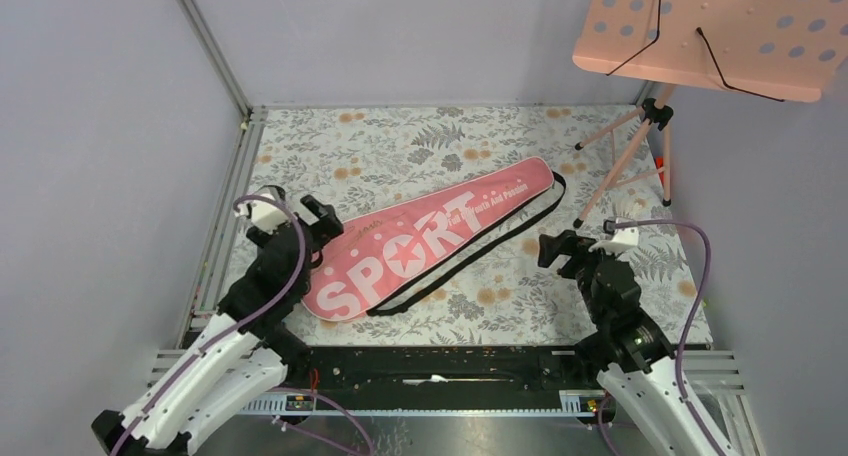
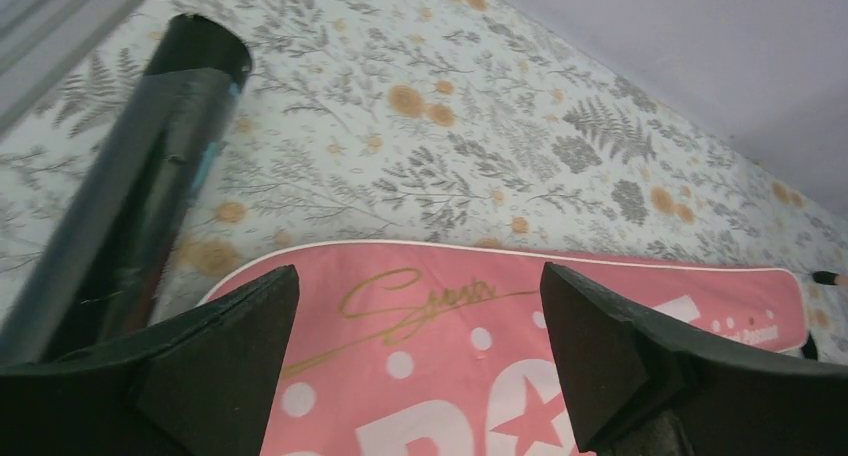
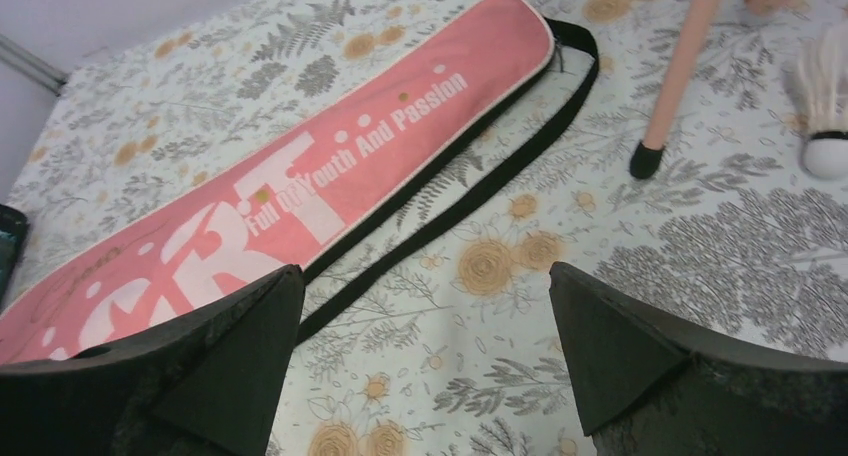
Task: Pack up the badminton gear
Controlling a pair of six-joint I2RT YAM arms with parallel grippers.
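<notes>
Pink fabric takes up part of each shot. The long "SPORT" bag (image 1: 430,241) is laid flat on the flowery surface (image 1: 400,141), slanted in the top view from its wide end at about 7 o'clock to its narrow end at about 1 o'clock. A black strap (image 3: 480,194) is trailed along its 5 o'clock side.

The left hand (image 2: 418,286) is held over the bag's wide end, spread wide with nothing gripped. A black tube (image 2: 130,206) is seen lying on the surface at about 9 o'clock in the left wrist view. It runs down behind the left finger, and whether it's touched can't be told.

The right hand (image 3: 425,276) is parked at about 4 o'clock from the bag, also opened wide and empty, with strap and surface seen through the gap.

One white shuttlecock (image 3: 825,106) is spotted at 2 o'clock in the right wrist view, near a foot of the pink music stand (image 1: 715,31). The stand is set up at the surface's 1 o'clock corner.
</notes>
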